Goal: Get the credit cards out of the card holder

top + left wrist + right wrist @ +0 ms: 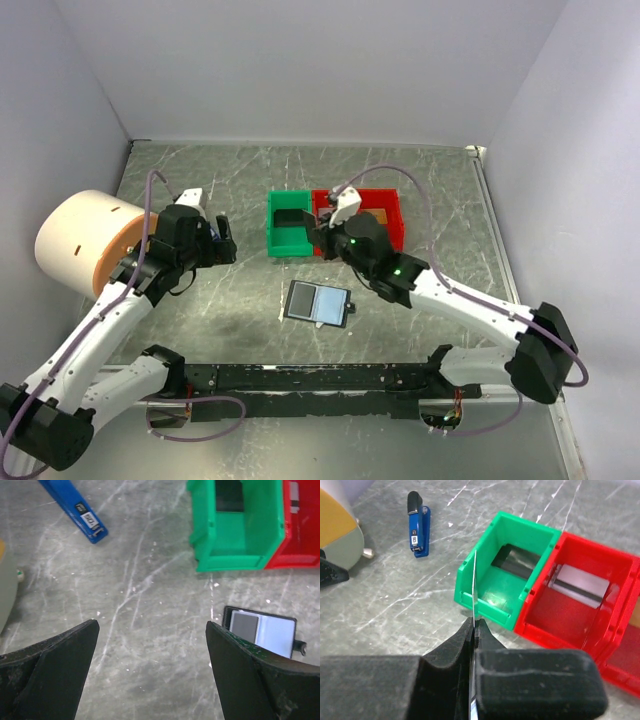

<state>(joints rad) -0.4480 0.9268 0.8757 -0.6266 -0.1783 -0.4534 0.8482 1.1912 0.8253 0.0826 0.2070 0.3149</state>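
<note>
Two claws. R gripper [474, 622] is pinched shut on a thin pale card [475, 587], edge-on, sticking up from its tips. Just beyond it: green bin [485, 597] w/ a dark card [517, 562], then red bin [555, 630] w/ a grey card [580, 585]. L gripper [152, 627] is wide open, holding nothing. The card holder [262, 630] lies open well off to its right.

- card holder [318, 302] lies open and flat on the grey worktop [450, 200], a bit below centre frame, pale sleeve facing up
- green bin [290, 248] and red bin [385, 194] sit side by side above it, touching; something dark and flat in the green one
- right end effector [320, 238] hangs right over the seam between the bins
- left end effector [228, 240] is mid-left, jaws apart, well clear of the card holder
- big cream-and-orange cylinder [80, 240] at far left
</note>
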